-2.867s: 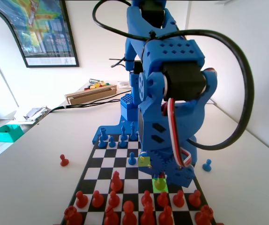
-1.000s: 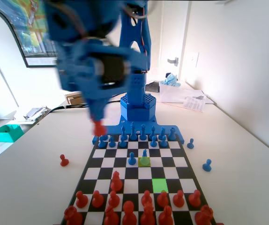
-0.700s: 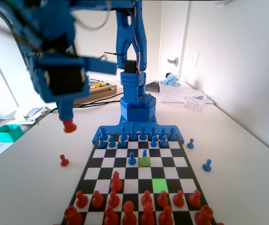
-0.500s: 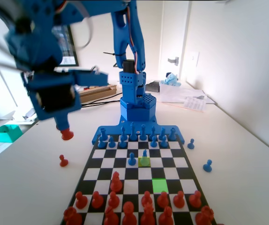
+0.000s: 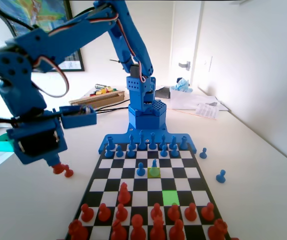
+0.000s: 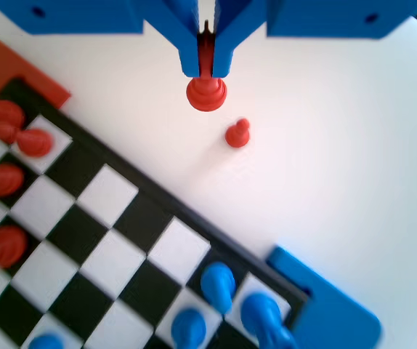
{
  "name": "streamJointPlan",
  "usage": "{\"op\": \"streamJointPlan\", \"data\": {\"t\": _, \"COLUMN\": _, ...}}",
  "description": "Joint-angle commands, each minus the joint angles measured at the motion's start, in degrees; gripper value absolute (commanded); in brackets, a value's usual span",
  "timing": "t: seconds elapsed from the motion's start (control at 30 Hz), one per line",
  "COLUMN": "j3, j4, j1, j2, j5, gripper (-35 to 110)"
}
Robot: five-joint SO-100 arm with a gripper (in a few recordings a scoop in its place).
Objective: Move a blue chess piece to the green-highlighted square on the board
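- Fixed view: my pincer (image 5: 57,165) hangs off the board (image 5: 148,186) toward 9 o'clock, low over the table (image 5: 28,200). It is closed on a red piece (image 5: 58,169), presumably a capture being carried clear of play.
- Fixed view: 1 loose red pawn (image 5: 69,173) stands on the table just beside the held piece, at its 3 o'clock, so this looks like the discard spot.
- Fixed view: the blue chess piece (image 5: 154,163) waits on the olive-yellow square; the green-highlighted square (image 5: 170,197) lies vacant at its 5 o'clock.
- Wrist view: jaws pinched shut on the red piece (image 6: 206,91), gripped by its upper part with the base hanging free; the pawn (image 6: 237,134) sits at its 4 o'clock, apart.
- Wrist view: the board's edge (image 6: 194,218) runs diagonally below.
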Motion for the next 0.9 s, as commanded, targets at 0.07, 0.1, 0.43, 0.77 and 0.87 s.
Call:
{"op": "streamJointPlan", "data": {"t": 0.07, "j3": -2.81, "j4": -3.96, "j1": 1.49, "j2": -1.23, "j5": -0.44, "gripper": 1}}
{"op": "streamJointPlan", "data": {"t": 0.1, "j3": -2.81, "j4": -4.57, "j1": 1.58, "j2": -1.76, "j5": -0.53, "gripper": 1}}
{"op": "streamJointPlan", "data": {"t": 0.43, "j3": -0.79, "j4": -8.61, "j1": 1.49, "j2": -3.96, "j5": -1.32, "gripper": 1}}
{"op": "streamJointPlan", "data": {"t": 0.77, "j3": 2.20, "j4": -11.69, "j1": 1.49, "j2": -4.66, "j5": -2.99, "gripper": 1}}
{"op": "streamJointPlan", "data": {"t": 0.87, "j3": 3.25, "j4": -12.92, "j1": 1.58, "j2": -4.83, "j5": -3.25, "gripper": 1}}
